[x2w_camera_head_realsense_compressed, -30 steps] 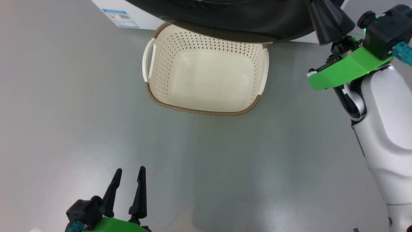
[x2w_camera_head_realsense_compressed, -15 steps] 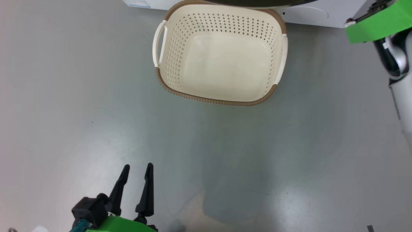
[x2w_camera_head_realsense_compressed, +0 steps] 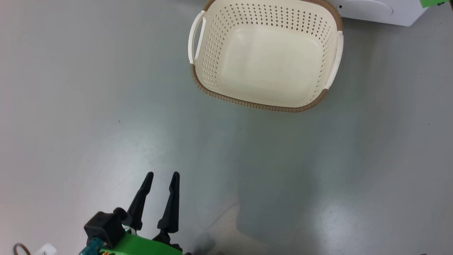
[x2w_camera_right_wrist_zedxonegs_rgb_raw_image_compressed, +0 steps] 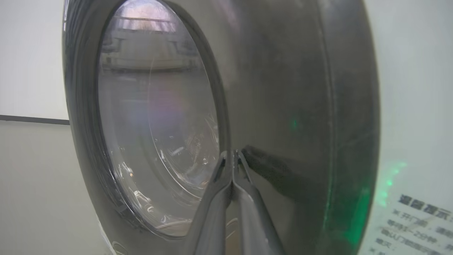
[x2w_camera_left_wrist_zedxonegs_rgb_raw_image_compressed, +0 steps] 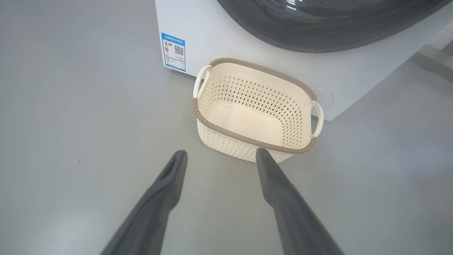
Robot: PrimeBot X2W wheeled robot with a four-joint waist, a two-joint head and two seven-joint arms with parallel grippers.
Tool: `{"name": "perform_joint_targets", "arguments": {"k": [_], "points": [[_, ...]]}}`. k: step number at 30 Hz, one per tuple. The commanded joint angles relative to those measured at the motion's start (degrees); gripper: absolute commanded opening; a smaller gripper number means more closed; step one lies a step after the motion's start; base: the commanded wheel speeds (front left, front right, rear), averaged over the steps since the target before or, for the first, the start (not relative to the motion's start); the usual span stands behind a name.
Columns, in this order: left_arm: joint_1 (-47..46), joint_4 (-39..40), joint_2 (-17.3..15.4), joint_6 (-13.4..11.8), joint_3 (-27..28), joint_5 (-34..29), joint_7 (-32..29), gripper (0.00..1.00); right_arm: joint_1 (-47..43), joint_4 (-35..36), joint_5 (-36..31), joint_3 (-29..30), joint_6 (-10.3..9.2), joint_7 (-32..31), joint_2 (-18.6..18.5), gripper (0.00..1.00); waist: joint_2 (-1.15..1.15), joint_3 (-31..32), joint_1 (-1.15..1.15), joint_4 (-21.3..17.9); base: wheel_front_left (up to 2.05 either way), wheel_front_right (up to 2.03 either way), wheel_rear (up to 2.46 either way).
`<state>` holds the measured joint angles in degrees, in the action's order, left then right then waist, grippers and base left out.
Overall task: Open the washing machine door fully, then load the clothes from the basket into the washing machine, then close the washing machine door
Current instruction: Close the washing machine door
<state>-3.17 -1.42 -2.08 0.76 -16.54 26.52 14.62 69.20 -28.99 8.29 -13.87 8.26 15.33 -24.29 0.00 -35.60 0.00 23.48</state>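
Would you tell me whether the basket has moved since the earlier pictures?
No: the basket keeps its spot by the washing machine; the camera shifted.

Open floor (x2w_camera_head_realsense_compressed: 106,106) before basket (x2w_camera_head_realsense_compressed: 254,105); washing machine (x2w_camera_head_realsense_compressed: 371,10) behind.

The left gripper (x2w_camera_left_wrist_zedxonegs_rgb_raw_image_compressed: 220,152), fingers spread wide, hangs above the grey floor (x2w_camera_left_wrist_zedxonegs_rgb_raw_image_compressed: 70,124). Beyond its tips the basket (x2w_camera_left_wrist_zedxonegs_rgb_raw_image_compressed: 247,136) stands, bare cream bottom showing, just before the washing machine (x2w_camera_left_wrist_zedxonegs_rgb_raw_image_compressed: 219,46), near its blue label sticker (x2w_camera_left_wrist_zedxonegs_rgb_raw_image_compressed: 173,52).
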Motion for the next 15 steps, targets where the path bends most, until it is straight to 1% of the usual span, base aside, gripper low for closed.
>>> {"name": "perform_joint_targets", "arguments": {"k": [1,7,12,13,14,15], "points": [[-0.52,1.46,-0.8,-0.04,1.73,-0.09,0.38,1.0,1.12,-0.59,-0.77,1.68,-0.77,-0.33,-0.39,0.0,0.0,0.28,0.0,-0.06,0.0,0.0,0.0],[-0.86,1.49,-0.8,0.04,2.38,0.26,0.38,1.0,-1.07,0.15,0.21,2.54,-0.77,-0.33,0.88,0.0,0.0,1.82,0.0,-1.54,0.0,0.0,0.0],[-1.71,0.72,-0.8,0.43,3.87,0.12,0.38,1.0,-9.31,4.96,2.45,2.68,-0.77,-0.33,3.26,0.0,0.0,5.2,0.0,-4.58,0.0,0.0,0.0],[-1.86,0.63,-0.8,0.53,4.27,0.24,0.38,1.0,-11.42,6.27,3.01,2.81,-0.77,-0.33,3.93,0.16,0.0,6.1,0.0,-5.4,0.0,0.0,0.0],[-1.98,0.5,-0.8,0.59,4.71,0.2,0.38,1.0,-13.74,7.48,3.21,2.5,-0.77,-0.33,4.41,0.39,0.0,7.08,0.0,-6.27,0.0,0.0,0.0],[-2.09,0.26,-0.8,0.72,5.06,-0.19,0.38,1.0,-16.05,8.55,3.4,2.38,-0.77,-0.33,4.91,0.47,0.0,8.09,0.0,-7.15,0.0,0.0,0.0]]}}
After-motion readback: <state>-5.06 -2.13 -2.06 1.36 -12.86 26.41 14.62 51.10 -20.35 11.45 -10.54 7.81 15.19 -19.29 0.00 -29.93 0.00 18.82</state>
